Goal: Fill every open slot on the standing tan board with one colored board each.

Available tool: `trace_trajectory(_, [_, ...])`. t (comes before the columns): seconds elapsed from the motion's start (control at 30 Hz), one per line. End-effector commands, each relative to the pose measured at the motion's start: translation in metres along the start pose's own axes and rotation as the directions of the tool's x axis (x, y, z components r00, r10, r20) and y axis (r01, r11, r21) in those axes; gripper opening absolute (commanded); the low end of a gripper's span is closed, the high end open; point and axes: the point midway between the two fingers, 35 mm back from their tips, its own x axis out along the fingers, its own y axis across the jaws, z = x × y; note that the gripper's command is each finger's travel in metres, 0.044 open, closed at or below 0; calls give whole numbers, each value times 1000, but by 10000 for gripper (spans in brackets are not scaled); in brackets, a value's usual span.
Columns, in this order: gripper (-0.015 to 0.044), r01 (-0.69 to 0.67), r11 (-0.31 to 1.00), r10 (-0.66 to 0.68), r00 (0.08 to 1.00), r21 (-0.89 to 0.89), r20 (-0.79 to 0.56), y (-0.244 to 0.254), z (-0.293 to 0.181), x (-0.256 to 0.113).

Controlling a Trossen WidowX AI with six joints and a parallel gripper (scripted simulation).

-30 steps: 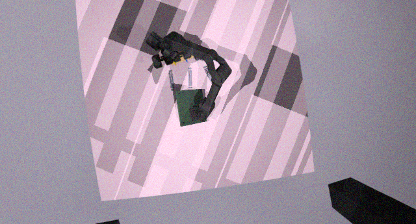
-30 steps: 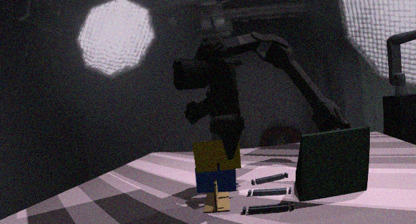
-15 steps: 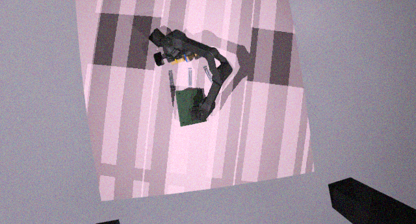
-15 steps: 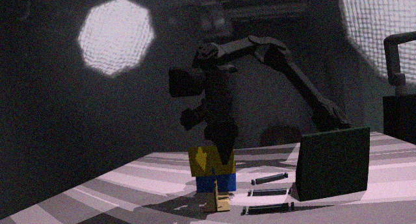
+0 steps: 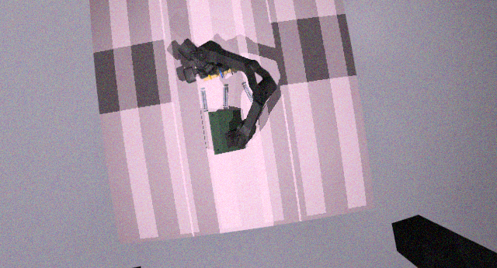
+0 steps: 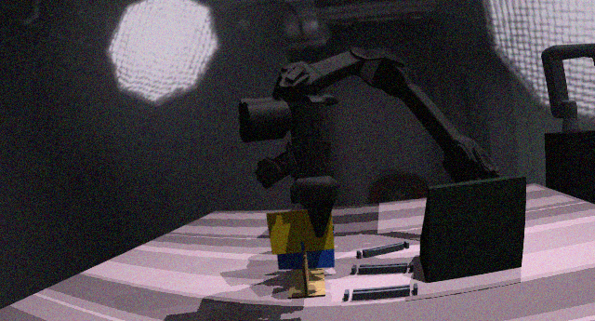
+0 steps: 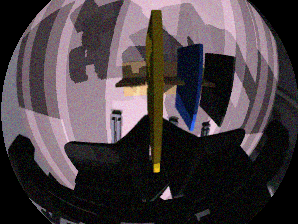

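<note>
Tool closed on 1 yellow board, held upright and crosswise over the tan board, presumably for slot alignment. In the wrist view, 1 blue board and 1 black board are seen standing apart; from the exterior, the black one cannot be made out.

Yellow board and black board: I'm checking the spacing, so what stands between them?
In the wrist view, the blue board stands between the yellow board and black board.
</note>
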Motion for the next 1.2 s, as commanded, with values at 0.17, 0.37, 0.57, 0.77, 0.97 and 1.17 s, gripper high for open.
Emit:
trace_trajectory(0.17, [0, 6, 1000, -6, 1000, -6, 1, 0, 0, 6])
trace_trajectory(0.37, [0, 6, 1000, -6, 1000, -6, 1, 0, 0, 9])
trace_trajectory(0.57, [0, 6, 1000, -6, 1000, -6, 1, 0, 0, 12])
trace_trajectory(0.77, [0, 6, 1000, -6, 1000, -6, 1, 0, 0, 16])
trace_trajectory(0.97, [0, 6, 1000, -6, 1000, -6, 1, 0, 0, 19])
trace_trajectory(1.17, [0, 6, 1000, -6, 1000, -6, 2, 0, 0, 22])
